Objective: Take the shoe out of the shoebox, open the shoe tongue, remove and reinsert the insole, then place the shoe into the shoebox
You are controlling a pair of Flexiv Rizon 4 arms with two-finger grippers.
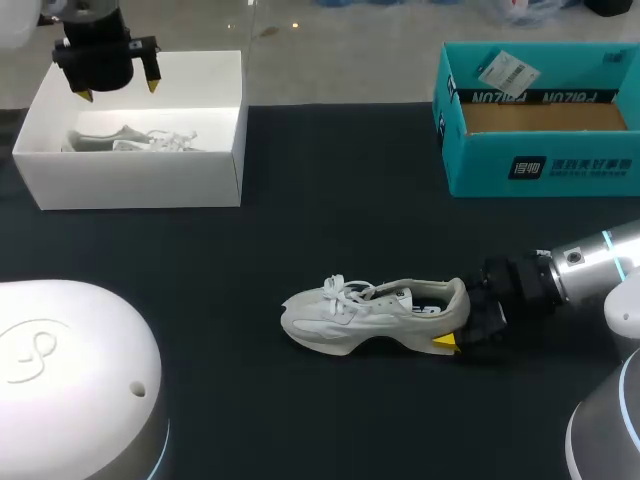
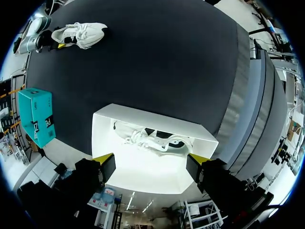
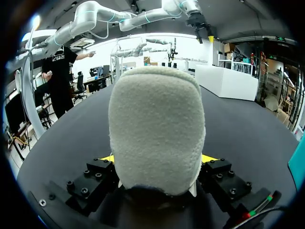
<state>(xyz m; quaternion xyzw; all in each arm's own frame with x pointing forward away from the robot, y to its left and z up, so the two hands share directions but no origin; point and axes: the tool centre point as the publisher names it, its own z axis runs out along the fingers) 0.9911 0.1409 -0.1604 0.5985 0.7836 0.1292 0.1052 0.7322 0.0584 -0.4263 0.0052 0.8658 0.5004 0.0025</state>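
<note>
Right tool (image 1: 455, 320) clamps shoe (image 1: 370, 312) heel mid-table; left tool (image 1: 118, 91) gapes above white box (image 1: 140, 180).

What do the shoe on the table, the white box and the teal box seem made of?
The shoe: white, probably synthetic or leather-like upper with a matte sheen; its heel looks fleecy, showing a fuzzy nap up close. The white box: likely coated cardboard, with thin, flat, smooth walls. The teal box: cardboard, printed outside, with a raw brown inside face.

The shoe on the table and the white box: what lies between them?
Only bare black table lies between the shoe and the white box; the head view shows it.
</note>
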